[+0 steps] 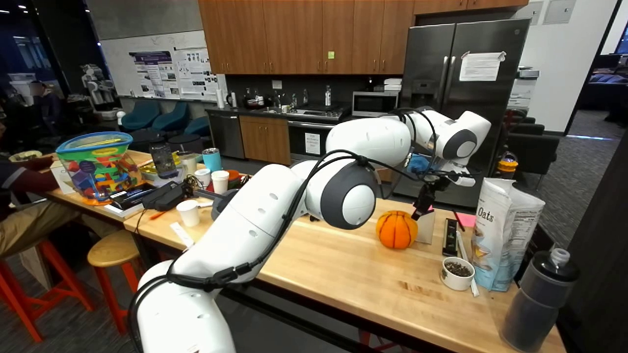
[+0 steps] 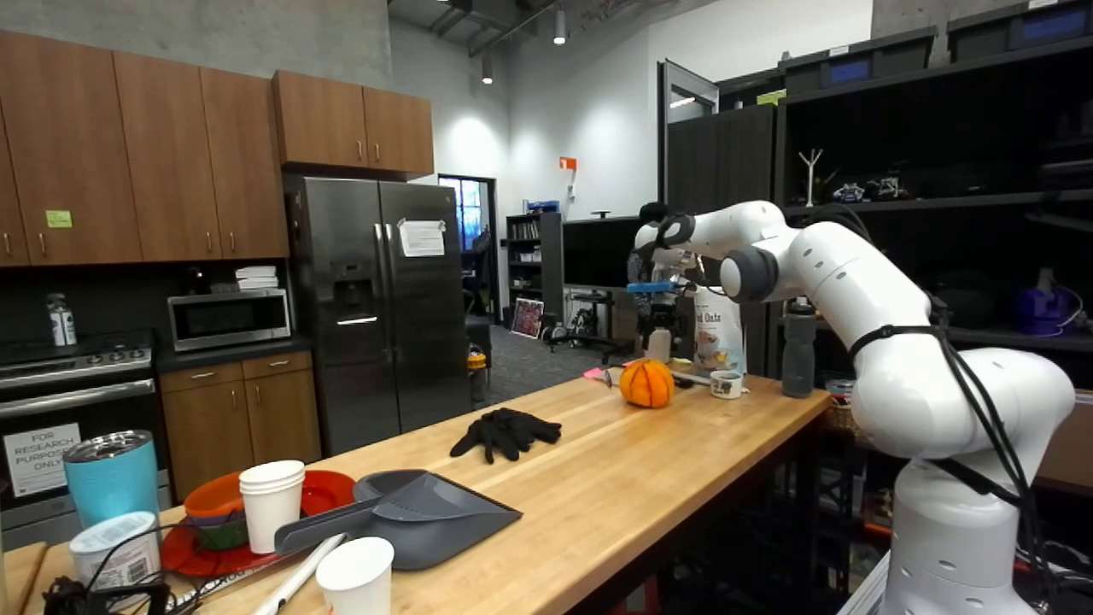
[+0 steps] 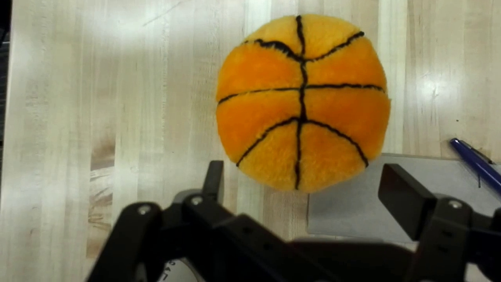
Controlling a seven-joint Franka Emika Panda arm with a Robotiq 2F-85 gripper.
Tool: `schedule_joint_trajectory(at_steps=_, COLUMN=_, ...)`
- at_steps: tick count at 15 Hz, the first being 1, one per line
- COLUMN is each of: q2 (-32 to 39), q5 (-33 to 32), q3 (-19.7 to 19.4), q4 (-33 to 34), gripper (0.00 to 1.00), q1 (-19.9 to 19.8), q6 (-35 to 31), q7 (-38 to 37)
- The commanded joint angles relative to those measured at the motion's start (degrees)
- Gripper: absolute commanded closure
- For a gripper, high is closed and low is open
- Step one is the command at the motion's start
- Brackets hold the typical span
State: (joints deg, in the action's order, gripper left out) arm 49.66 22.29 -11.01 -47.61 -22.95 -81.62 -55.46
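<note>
One round orange plush ball with black seams (image 3: pixel 303 103) rests on a pale wooden butcher-block tabletop (image 1: pixel 338 264), overlapping, in the wrist view, a flat-faced light grey rectangle (image 3: pixel 352 211), card or box I cannot tell. Just beside the ball hangs a black two-fingered gripper (image 3: pixel 307 184), its fingers (image 3: pixel 405 199) spread wide; whether either one brushes the plush, I cannot say. The gripper caps a glossy white jointed robot arm (image 1: pixel 368 142) that reaches over the table. Near the ball, a slim dark blue pen (image 3: pixel 477 165) crosses the rectangle's edge. Toward the table's end stand a small round white cup of dark bits (image 1: pixel 456 283), a white-and-blue pouch printed "Oats" (image 1: pixel 495 235) and an upright dark grey plastic bottle with a black cap (image 1: pixel 539 304). Farther along the wood the other way lie crumpled black fabric gloves (image 2: pixel 505 431) and a dark grey plastic dustpan (image 2: pixel 452 512), with a plain white paper cup (image 2: pixel 354 585) near it and a turquoise tumbler (image 2: pixel 111 483) beyond. Across the room from me, a steel double-door refrigerator (image 1: pixel 483 113) stands beside brown wood-grain cabinets (image 1: pixel 306 37), while at the edge of the scene a person in tan trousers (image 1: pixel 29 223) sits by a big clear plastic tub with a blue lid (image 1: pixel 93 145), full of multicoloured pieces.
</note>
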Motion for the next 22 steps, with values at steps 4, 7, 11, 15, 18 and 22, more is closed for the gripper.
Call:
schedule_joint_trajectory(at_steps=4, q2=0.9, q5=-0.3, q3=0.0, q4=1.7, gripper=0.0, q1=-1.6, q6=2.5, q7=0.9)
schedule_joint_trajectory(at_steps=7, q2=2.5, q5=-0.4, q3=0.3, q4=2.9, gripper=0.0, q1=-2.1, q6=5.2, q7=1.5)
schedule_joint_trajectory(at_steps=11, q2=5.2, q5=-2.0, q3=0.8, q4=5.4, gripper=0.0, q1=-2.7, q6=6.7, q7=0.2)
schedule_joint_trajectory(at_steps=15, q2=6.2, q5=-3.4, q3=-0.4, q4=6.7, gripper=0.0, q1=-2.7, q6=6.3, q7=0.8)
schedule_joint_trajectory(at_steps=18, q2=6.0, q5=-4.0, q3=-0.5, q4=7.4, gripper=0.26, q1=-2.8, q6=5.5, q7=2.9)
schedule_joint_trajectory(at_steps=22, q2=5.2, q5=-3.8, q3=-0.3, q4=7.9, gripper=0.49, q1=-2.5, q6=3.8, q7=6.2)
